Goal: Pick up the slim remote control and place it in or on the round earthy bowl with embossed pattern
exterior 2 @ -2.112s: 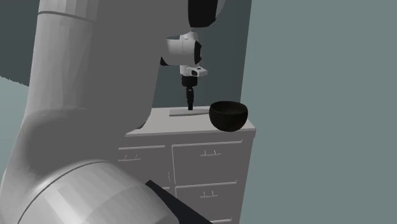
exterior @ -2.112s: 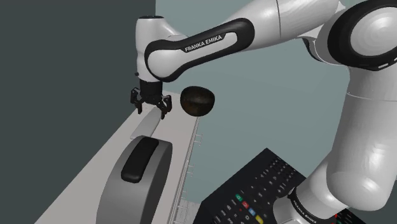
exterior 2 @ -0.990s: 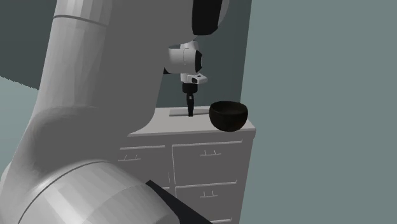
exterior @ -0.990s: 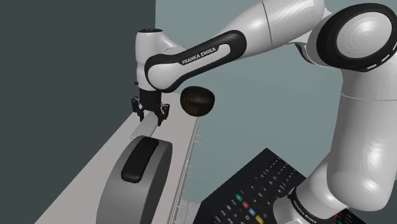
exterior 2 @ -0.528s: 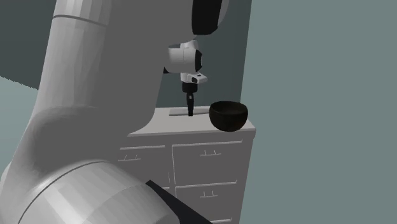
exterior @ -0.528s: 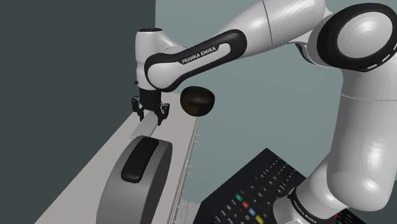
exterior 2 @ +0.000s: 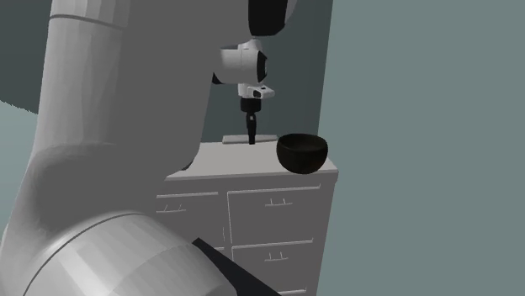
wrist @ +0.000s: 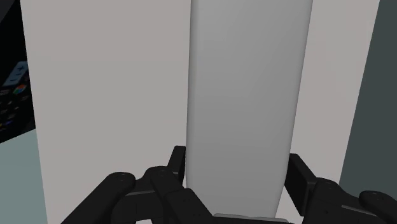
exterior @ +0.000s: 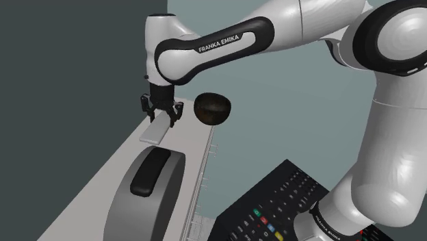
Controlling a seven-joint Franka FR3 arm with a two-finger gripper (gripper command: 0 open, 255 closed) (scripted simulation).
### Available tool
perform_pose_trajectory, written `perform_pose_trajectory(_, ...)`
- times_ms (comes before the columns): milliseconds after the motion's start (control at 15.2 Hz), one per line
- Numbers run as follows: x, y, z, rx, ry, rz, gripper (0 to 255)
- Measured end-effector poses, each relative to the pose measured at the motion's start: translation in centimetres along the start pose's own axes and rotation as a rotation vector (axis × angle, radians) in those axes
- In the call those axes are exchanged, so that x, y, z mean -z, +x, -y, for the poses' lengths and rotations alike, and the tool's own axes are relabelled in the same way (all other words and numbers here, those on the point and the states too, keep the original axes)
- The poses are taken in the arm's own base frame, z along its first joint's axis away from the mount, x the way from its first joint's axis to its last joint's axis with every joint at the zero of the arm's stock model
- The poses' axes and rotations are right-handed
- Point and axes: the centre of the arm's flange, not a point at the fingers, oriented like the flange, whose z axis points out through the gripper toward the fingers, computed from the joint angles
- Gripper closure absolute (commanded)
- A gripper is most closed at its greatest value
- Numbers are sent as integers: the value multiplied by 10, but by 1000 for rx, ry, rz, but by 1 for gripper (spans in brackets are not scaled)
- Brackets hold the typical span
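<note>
Hovering seemingly just clear of the bench [exterior: 92, 188], with the end effector [exterior: 161, 118] clamping the pale grey remote [exterior: 154, 131] across its narrow width, fingers [wrist: 175, 167] pressing both long edges. Gripping crosswise, probably because only the slim side fits between them. Facing a short carry toward the shoulder view's right, to the dark round bowl [exterior: 213, 109] standing nearby.
</note>
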Motion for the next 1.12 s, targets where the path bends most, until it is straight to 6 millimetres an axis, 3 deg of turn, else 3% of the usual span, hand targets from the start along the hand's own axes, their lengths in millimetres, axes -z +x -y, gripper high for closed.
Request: perform_pose_trajectory(1122, 91, -1, 1, 0, 0, 0, 255)
